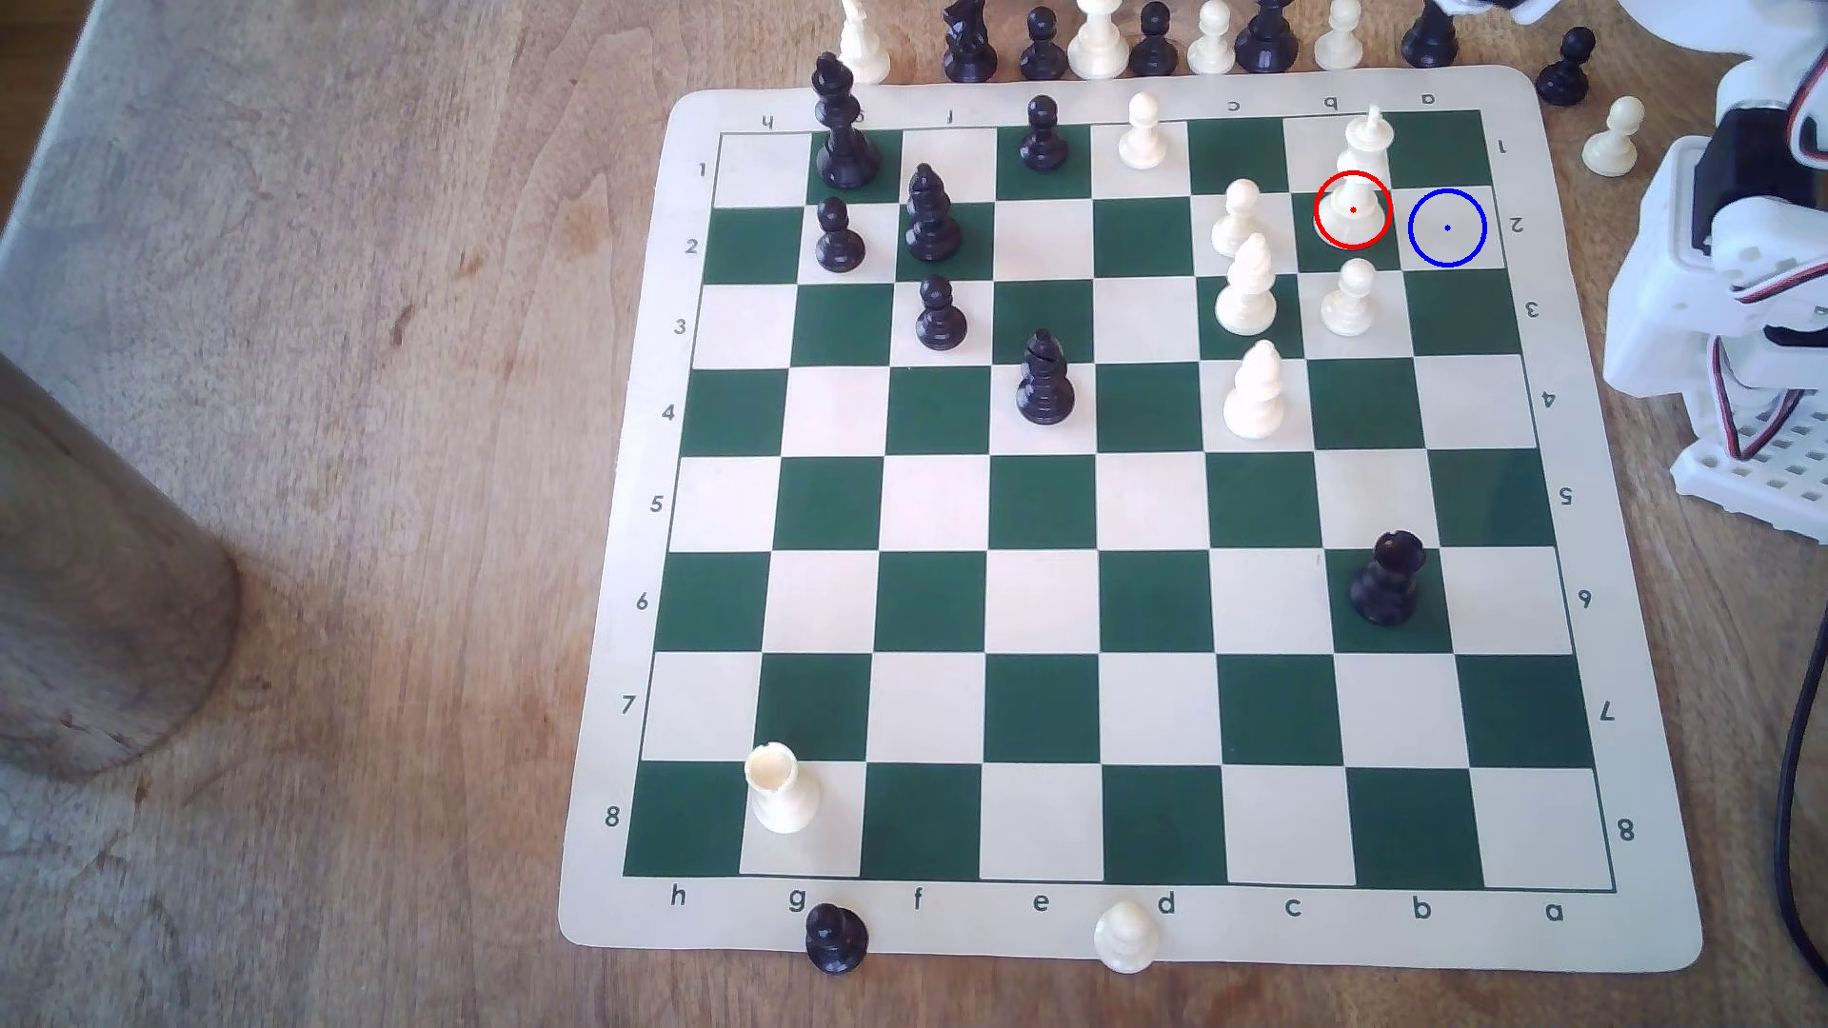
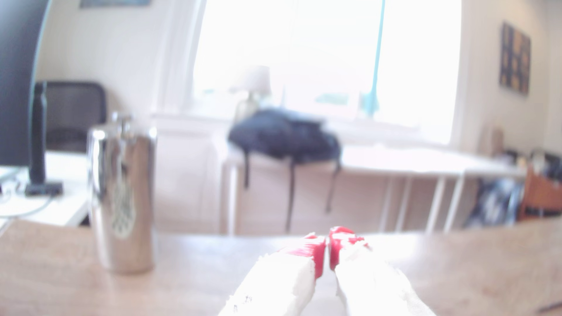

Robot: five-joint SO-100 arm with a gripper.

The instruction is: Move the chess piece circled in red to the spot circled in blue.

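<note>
King (image 1: 1353,193) stands hemmed by a pawn (image 1: 1350,297), so the empty tool (image 2: 327,253), tips pressed together, should spread, then descend from above.

Exterior view evenly daylit, sharp; wrist view blurred, window (image 2: 322,60) glare overexposed.

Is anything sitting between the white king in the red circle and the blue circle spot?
No. In the exterior view the king and the blue-circled square are neighbours, with only bare mat between them. A white pawn stands nearby, off that line.
</note>
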